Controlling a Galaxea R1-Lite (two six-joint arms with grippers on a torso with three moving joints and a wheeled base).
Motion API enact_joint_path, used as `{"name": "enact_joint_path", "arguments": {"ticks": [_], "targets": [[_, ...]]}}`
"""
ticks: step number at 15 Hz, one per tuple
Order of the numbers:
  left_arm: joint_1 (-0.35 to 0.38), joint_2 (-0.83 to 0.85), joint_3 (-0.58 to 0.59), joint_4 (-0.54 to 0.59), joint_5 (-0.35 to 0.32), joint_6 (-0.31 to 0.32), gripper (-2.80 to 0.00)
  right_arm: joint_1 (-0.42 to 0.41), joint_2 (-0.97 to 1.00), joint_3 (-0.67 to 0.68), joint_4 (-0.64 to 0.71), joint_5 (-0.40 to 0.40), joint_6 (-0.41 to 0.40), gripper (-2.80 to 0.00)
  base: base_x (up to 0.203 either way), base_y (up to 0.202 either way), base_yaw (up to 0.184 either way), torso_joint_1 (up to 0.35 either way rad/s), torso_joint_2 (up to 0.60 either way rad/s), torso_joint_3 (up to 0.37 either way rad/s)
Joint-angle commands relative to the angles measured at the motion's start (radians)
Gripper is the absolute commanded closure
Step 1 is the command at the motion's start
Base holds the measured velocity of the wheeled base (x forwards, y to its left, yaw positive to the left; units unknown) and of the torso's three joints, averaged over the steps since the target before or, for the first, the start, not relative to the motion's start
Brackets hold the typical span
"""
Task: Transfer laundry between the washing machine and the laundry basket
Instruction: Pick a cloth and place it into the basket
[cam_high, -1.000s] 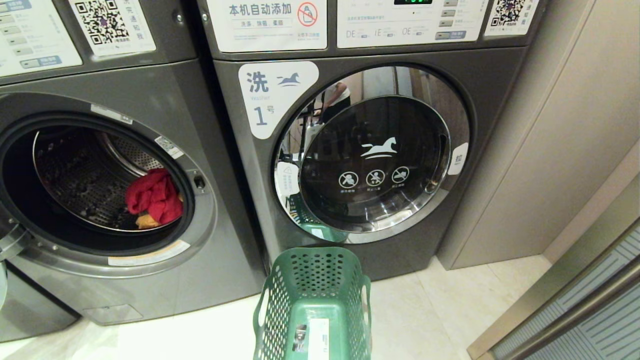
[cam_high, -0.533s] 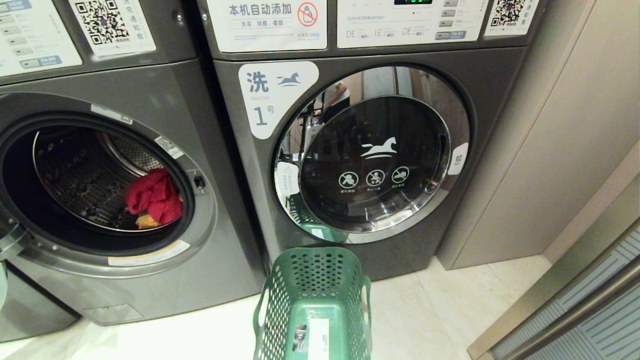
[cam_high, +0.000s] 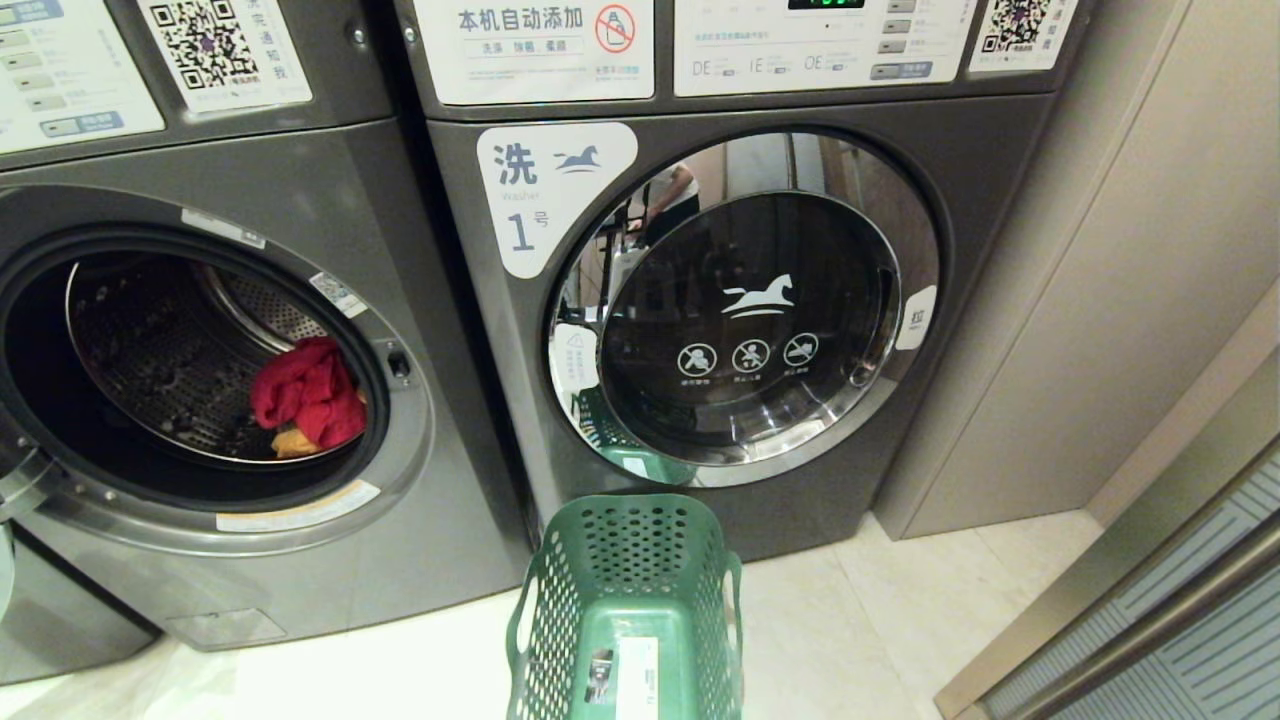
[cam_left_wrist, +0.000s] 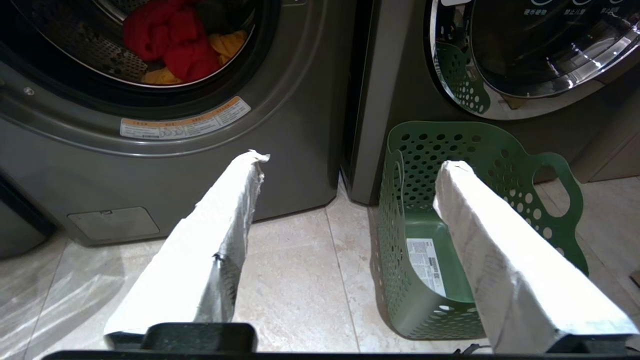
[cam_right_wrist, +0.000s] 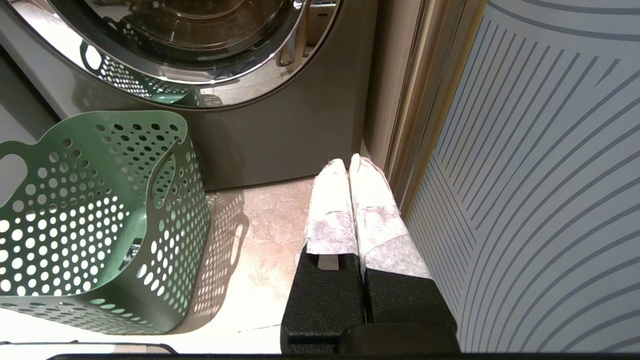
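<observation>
The washing machine on the left stands with its door open. In its drum lies the laundry: a bright red cloth on a small orange-yellow piece. The green laundry basket stands empty on the floor before the machine labelled 1; a white sticker shows on its floor. My left gripper hangs open and empty low over the tiles, between the open machine and the basket. My right gripper is shut and empty, right of the basket. Neither arm shows in the head view.
The machine labelled 1 has its chrome-ringed glass door closed and mirrors the basket. A beige wall panel and a striped panel close the right side, very near my right gripper. Pale floor tiles lie between the machines and me.
</observation>
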Motion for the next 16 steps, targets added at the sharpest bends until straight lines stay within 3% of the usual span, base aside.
{"name": "enact_joint_path", "arguments": {"ticks": [1, 5, 6, 16], "targets": [[0.0, 0.001, 0.002, 0.002, 0.0, 0.001, -2.8, 0.0, 0.001, 0.0, 0.0, 0.0, 0.0, 0.0, 0.0, 0.0, 0.0, 0.0, 0.0, 0.0], [0.0, 0.001, 0.003, -0.006, 0.0, -0.001, -2.8, 0.0, 0.001, 0.0, 0.001, 0.0, 0.0, 0.0, 0.0, 0.0, 0.0, 0.0, 0.0, 0.0], [0.0, 0.001, 0.004, -0.005, 0.0, 0.0, 0.0, 0.0, 0.001, 0.0, 0.0, 0.0, 0.0, 0.0, 0.0, 0.0, 0.0, 0.0, 0.0, 0.0], [0.0, 0.001, 0.003, -0.004, 0.0, 0.001, 0.0, 0.0, 0.001, 0.0, 0.0, 0.0, 0.0, 0.0, 0.0, 0.0, 0.0, 0.0, 0.0, 0.0]]}}
